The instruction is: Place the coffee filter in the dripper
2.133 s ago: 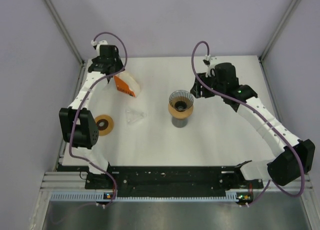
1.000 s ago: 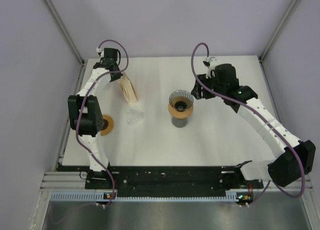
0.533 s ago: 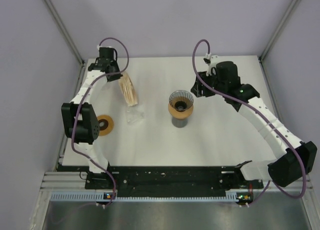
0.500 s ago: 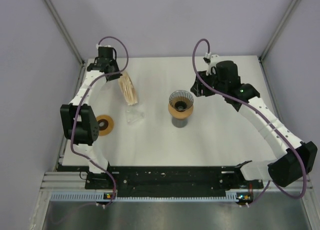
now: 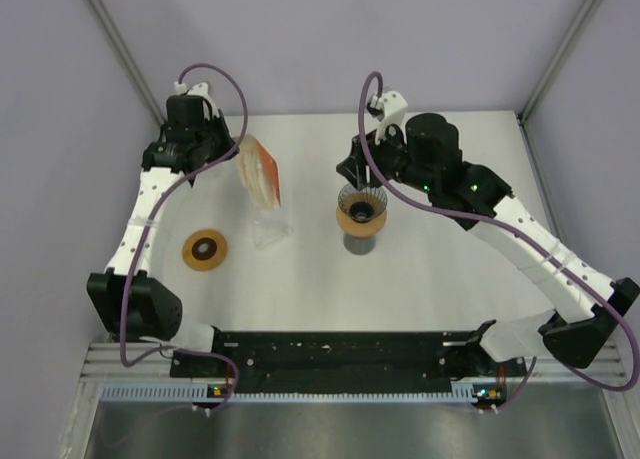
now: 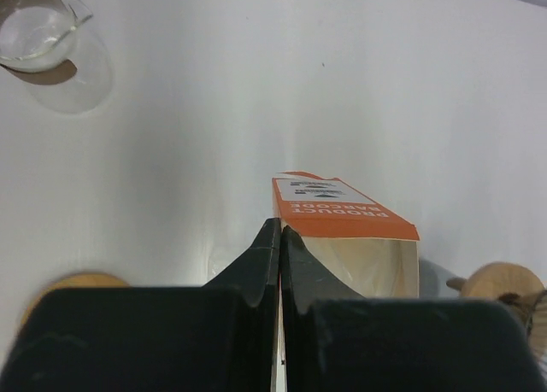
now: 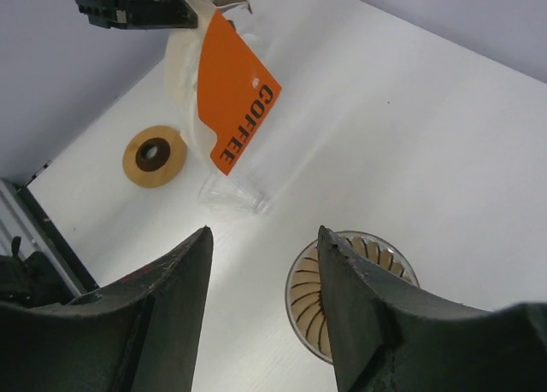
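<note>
A wooden ring [image 5: 204, 250] lies flat nearest the near edge of the white bench [image 5: 430, 269], toward its left side. Just beyond it and to the right lies a small clear plastic piece [image 5: 272, 226]. About mid-bench is the dripper [image 5: 361, 212], a ribbed glass cone with a wooden collar, upright on a dark stand.

The right gripper [image 7: 265, 236] hangs above the dripper's far rim with its two fingers spread apart. Between them only the bench and part of the cone show.

Farther back and to the left is the filter packet [image 5: 262, 174], orange and white with "COFFEE" printed on it. It is raised off the bench above the clear plastic piece and tilted, well apart from the dripper. The left gripper [image 6: 279, 234] holds it with fingers pressed together, pinching the packet at its upper edge. That arm reaches in from the near left corner of the bench.
</note>
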### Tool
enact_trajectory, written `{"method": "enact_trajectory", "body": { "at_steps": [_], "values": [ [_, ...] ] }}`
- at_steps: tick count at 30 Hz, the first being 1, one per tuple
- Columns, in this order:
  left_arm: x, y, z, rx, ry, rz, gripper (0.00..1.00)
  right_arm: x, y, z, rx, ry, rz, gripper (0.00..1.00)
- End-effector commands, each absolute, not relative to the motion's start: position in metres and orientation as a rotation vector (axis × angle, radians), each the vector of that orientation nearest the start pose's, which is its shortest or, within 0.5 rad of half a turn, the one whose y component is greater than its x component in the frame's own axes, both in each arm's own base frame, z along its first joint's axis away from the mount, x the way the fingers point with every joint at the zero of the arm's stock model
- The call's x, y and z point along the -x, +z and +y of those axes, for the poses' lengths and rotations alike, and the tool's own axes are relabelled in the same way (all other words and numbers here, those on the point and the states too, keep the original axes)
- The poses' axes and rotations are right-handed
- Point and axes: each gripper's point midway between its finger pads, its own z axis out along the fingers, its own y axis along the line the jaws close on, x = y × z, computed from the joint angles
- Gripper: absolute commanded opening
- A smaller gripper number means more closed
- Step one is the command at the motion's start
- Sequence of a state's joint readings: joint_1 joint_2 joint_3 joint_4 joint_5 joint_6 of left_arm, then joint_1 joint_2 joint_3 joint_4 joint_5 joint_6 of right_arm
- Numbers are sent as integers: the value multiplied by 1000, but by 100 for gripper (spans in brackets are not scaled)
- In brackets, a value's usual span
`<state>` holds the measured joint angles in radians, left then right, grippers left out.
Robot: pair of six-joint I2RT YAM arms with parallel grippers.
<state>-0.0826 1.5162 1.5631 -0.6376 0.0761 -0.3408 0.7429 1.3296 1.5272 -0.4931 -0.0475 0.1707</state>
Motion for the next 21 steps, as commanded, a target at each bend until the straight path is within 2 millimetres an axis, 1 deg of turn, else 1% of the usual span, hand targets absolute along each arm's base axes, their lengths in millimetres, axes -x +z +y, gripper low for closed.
{"method": "enact_trajectory", "body": {
  "at_steps": [1,3,5,7,9,12,16,18,21],
  "values": [
    [-382,280,-92,93,-413,2204,0,-276,389,317,663,757,1725,52],
    [-366,267,-105,21,-424,2252,0,-268,387,325,690,796,1716,52],
    [-350,253,-121,-94,-433,2305,0,-263,382,330,709,819,1723,52],
    [-335,240,-134,-218,-413,2353,0,-258,376,332,724,840,1737,52],
    [-324,229,-143,-337,-385,2366,0,-254,372,333,739,858,1738,53],
    [-312,212,-148,-485,-331,2381,0,-250,367,331,760,863,1724,54],
    [-295,179,-149,-639,-312,2428,0,-246,354,327,789,848,1721,56],
    [-288,164,-151,-681,-306,2445,0,-244,350,327,802,853,1719,56],
    [-284,145,-150,-735,-292,2455,0,-241,349,329,826,870,1703,56]
  ]
}}
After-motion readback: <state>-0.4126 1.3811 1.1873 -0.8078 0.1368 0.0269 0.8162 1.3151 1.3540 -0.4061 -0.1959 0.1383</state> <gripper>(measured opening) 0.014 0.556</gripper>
